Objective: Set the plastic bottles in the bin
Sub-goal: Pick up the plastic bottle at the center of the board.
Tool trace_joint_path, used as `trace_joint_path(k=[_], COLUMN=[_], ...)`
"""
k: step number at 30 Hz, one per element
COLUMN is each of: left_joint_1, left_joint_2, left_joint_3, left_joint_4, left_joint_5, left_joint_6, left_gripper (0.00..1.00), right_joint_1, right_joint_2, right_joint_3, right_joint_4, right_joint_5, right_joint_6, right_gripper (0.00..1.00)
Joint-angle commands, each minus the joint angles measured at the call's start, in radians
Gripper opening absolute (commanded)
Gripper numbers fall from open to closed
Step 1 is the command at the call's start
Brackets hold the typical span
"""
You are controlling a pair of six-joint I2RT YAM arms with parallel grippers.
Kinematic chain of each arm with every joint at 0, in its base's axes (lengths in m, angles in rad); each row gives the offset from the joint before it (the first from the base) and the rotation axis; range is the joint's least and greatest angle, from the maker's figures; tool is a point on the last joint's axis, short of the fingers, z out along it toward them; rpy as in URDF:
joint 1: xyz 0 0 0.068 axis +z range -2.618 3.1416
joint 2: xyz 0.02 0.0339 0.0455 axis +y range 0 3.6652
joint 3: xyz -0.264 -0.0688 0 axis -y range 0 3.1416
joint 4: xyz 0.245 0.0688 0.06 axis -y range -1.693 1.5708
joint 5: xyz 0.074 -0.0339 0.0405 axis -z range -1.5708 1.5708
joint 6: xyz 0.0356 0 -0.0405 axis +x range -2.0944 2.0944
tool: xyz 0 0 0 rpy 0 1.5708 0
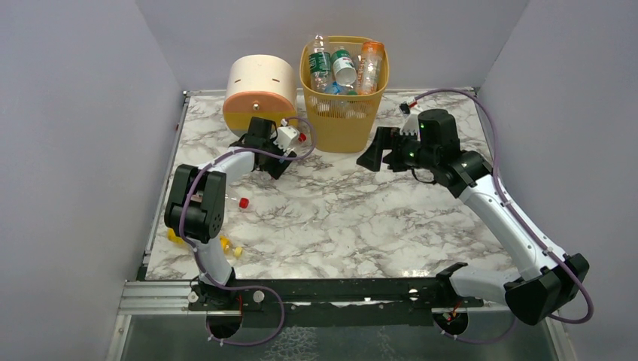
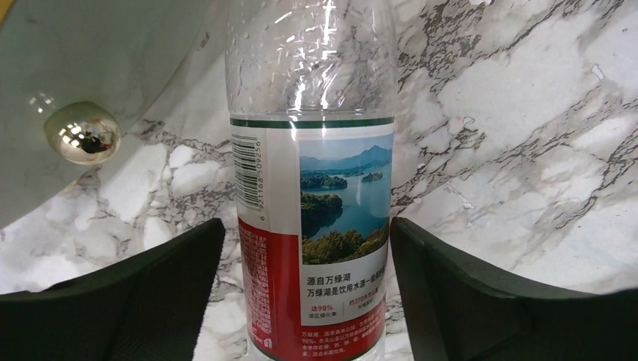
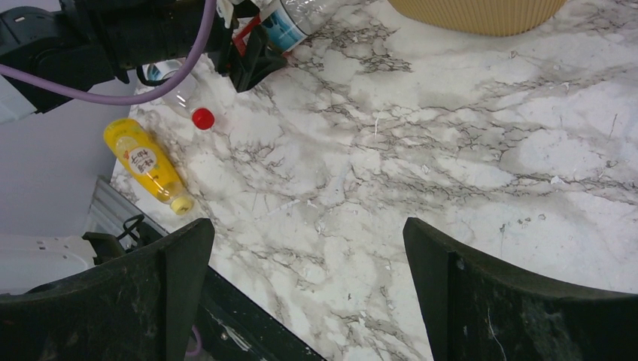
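The left claw (image 2: 308, 226) is starting to close around a clear bottle (image 2: 308, 188) with a red and white lake label, one finger (image 2: 162, 278) on each side of it. Just ahead of this claw, to its left, sits the round drawer unit (image 1: 259, 90); the yellow bin (image 1: 344, 128), already holding several bottles (image 1: 342, 64), stands near on its right. The right claw (image 3: 308, 233) hangs with its jaws wide apart and nothing between them, just right of the bin. Behind the left claw, a red-capped bottle (image 3: 188, 98) and a yellow bottle (image 3: 147, 162) lie on the marble table (image 1: 353, 218).
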Motion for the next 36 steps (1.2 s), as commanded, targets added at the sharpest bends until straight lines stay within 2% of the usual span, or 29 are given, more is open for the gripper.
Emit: trace_joint_path(k=[1, 5, 12, 16, 21, 30, 36], left_joint_1=[0.003, -0.003, -0.061, -0.085, -0.096, -0.098, -0.097], left_joint_2=[-0.027, -0.056, -0.132, -0.199, -0.339, -0.570, -0.636], left_joint_3=[0.033, 0.029, 0.008, -0.001, 0.022, 0.052, 0.185], left_joint_4=[-0.058, -0.121, -0.250, -0.319, -0.368, -0.457, -0.463], left_joint_5=[-0.011, -0.011, -0.023, -0.059, -0.020, 0.068, 0.159], left_joint_6=[-0.052, -0.116, -0.231, -0.334, -0.484, -0.657, -0.747], left_gripper=[0.79, 0.67, 0.60, 0.60, 0.60, 0.60, 0.59], right_joint_1=[0.006, 0.007, 0.007, 0.007, 0.007, 0.006, 0.007], right_joint_2=[-0.029, -0.049, -0.084, -0.095, -0.104, -0.140, -0.170], right_joint_3=[-0.028, -0.059, -0.093, -0.086, -0.073, -0.067, -0.053], right_joint_4=[0.023, 0.032, 0.027, 0.015, -0.004, -0.028, -0.056], right_joint_5=[-0.027, -0.026, -0.018, -0.018, -0.015, -0.012, -0.010], right_joint_6=[0.012, 0.022, 0.035, 0.040, 0.039, 0.034, 0.034], right_gripper=[0.99, 1.00, 1.00, 1.00, 1.00, 1.00, 1.00])
